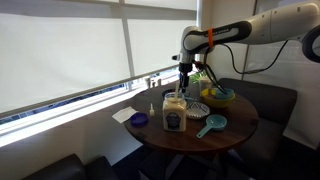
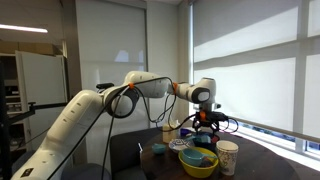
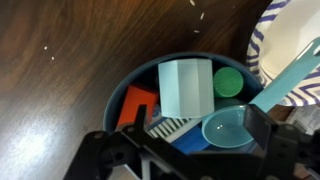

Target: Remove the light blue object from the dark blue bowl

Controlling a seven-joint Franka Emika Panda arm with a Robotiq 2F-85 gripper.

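Observation:
In the wrist view the dark blue bowl [image 3: 118, 95] sits on dark wood and holds several things. A pale light blue block [image 3: 186, 88] lies in its middle, with a green round piece [image 3: 228, 82], an orange block [image 3: 138, 104] and a striped piece [image 3: 172, 128] around it. A light teal scoop [image 3: 228, 128] has its cup in the bowl, and its handle runs out over the rim. My gripper [image 3: 203, 135] hangs just above the bowl, open, its fingers either side of the scoop cup and touching nothing. In both exterior views the gripper [image 1: 184, 78] [image 2: 205, 128] points down over the table.
The round dark table [image 1: 238, 130] also carries a dark-labelled jar [image 1: 174, 113], a small purple-blue dish [image 1: 139, 120], a yellow-rimmed bowl [image 1: 220, 96], a zebra-striped plate [image 3: 272, 35], a teal scoop [image 1: 210, 125] and a paper cup [image 2: 228, 156]. Windows stand behind.

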